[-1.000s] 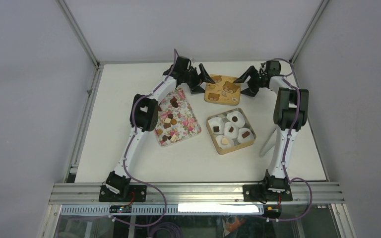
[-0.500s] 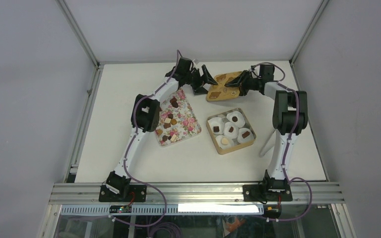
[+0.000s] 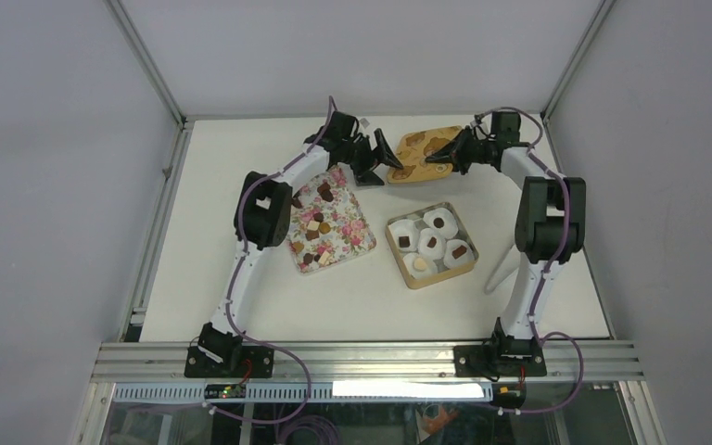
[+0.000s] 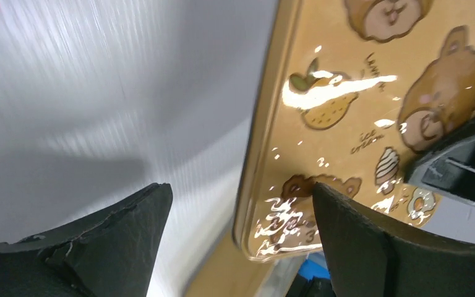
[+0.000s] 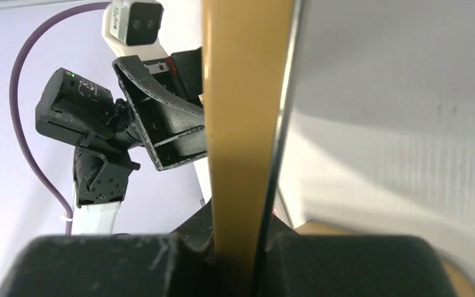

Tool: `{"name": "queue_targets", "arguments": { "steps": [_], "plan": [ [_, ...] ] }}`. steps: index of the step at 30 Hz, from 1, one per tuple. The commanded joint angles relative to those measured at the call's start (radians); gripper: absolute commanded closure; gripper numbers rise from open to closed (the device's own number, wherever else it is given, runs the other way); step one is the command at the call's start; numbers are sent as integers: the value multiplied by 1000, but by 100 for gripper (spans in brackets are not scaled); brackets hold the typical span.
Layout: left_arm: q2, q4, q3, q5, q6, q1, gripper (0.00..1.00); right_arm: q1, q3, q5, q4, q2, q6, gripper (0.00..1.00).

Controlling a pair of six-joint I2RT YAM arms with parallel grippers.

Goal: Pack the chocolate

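Top view: a white table [image 3: 241, 278] stands between grey walls [image 3: 56, 185]. Chocolate [image 3: 315, 222] lies on the floral tray [image 3: 352, 236] and in the box [image 3: 449, 275] at centre. Near the far edge, the right gripper [image 3: 440, 158] pinches a tilted lid [image 3: 417, 146]; the left gripper [image 3: 382, 159] gapes wide beside it.
Left wrist: the lid's corner sits between the spread jaws; contact unclear.
Right wrist: the jaws clamp the lid's edge.

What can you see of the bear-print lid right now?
The bear-print lid is a rounded square, tan-gold and glossy like tin, with a raised rim and cartoon bears, an ice cream and a fried egg. It is tilted near the far edge of the table, its right edge pinched in the shut right tool. The open left tool faces its left corner without gripping it. Whether any corner rests on the table is unclear.
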Motion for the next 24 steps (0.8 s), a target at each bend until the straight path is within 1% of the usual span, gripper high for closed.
{"name": "queue_targets", "arguments": {
  "steps": [1, 5, 9, 11, 14, 17, 21, 24],
  "plan": [
    [-257, -24, -85, -23, 67, -6, 11, -8, 20, -76, -86, -199, -116, 100],
    [-427, -23, -235, -39, 77, -7, 10, -15, -33, -129, -229, -303, -265, 100],
    [-593, 13, -433, -41, 59, -6, 8, -37, -131, -169, -354, -430, -385, 100],
    [-676, 57, -527, -37, 43, -8, 7, -55, -186, -202, -391, -499, -423, 100],
    [-774, 134, -652, -15, 7, -8, 6, -65, -271, -262, -401, -575, -439, 100],
    [-834, 203, -754, 26, -28, -12, 5, -64, -346, -324, -404, -625, -456, 100],
    [-864, 272, -878, 30, -58, -30, 4, -53, -387, -307, -483, -659, -515, 100],
    [-858, 357, -957, 36, -100, -62, 4, -47, -391, -293, -524, -633, -537, 100]
  ]
}}
